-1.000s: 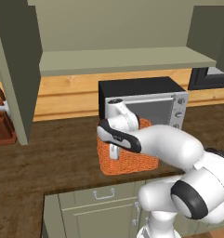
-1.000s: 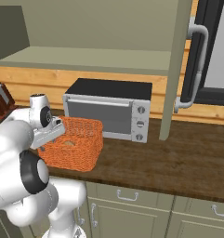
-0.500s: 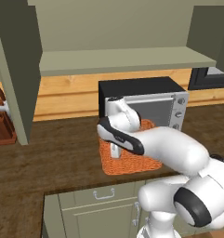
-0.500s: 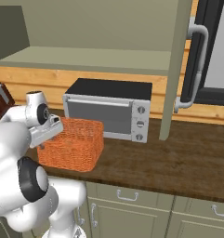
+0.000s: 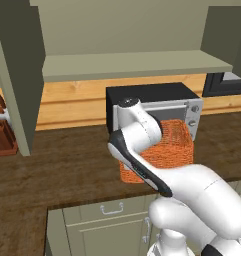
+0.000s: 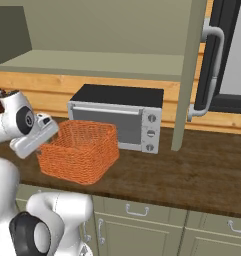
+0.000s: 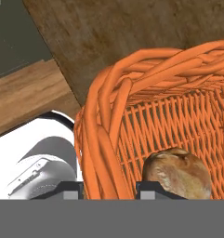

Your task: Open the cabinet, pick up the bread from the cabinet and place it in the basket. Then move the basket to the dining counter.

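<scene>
Basket (image 6: 82, 151) now tilted up off the surface (image 6: 192, 170), jaws clamped astride its rim, bread (image 7: 178, 172) inside, microwave (image 6: 122, 115) behind.

One basket (image 6: 79, 151), one bread loaf (image 7: 178, 173), one microwave (image 6: 119, 116), one knife block (image 5: 3, 136).

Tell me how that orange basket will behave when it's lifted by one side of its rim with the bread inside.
The basket looks stiffly woven, so it should probably hold its shape. Gripped at one wall by the end effector, it may tilt away. The bread lies loose inside and could roll downhill.
</scene>
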Controlling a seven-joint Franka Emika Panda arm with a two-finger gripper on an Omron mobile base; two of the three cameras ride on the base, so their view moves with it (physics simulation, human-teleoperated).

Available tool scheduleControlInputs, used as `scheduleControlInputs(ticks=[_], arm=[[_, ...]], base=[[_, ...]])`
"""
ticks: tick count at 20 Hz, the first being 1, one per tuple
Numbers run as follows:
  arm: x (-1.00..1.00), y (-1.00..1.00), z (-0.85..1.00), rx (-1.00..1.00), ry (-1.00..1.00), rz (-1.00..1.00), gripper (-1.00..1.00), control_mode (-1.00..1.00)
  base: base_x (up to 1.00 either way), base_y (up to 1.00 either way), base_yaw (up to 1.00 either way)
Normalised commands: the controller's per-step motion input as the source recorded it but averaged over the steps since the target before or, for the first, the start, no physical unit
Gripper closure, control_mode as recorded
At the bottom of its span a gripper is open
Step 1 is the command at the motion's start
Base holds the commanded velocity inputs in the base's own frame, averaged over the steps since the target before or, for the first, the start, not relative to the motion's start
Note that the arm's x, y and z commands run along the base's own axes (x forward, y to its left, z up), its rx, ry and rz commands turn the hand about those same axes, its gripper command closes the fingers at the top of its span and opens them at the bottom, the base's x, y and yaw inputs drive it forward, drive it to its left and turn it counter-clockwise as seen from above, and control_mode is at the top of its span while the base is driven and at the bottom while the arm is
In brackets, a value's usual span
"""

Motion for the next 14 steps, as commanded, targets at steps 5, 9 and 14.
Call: scheduleControlInputs(ticks=[5, 9, 14], arm=[[-0.48, 0.00, 0.57, 0.00, -0.34, 0.01, 1.00, -1.00], [-0.38, 0.00, 0.43, 0.02, -0.16, 0.00, 1.00, -1.00], [-0.31, -0.01, 0.44, 0.09, -0.01, 0.07, 1.00, -1.00]], base=[[0.00, 0.00, 0.00], [0.00, 0.00, 0.00], [0.00, 0.00, 0.00]])
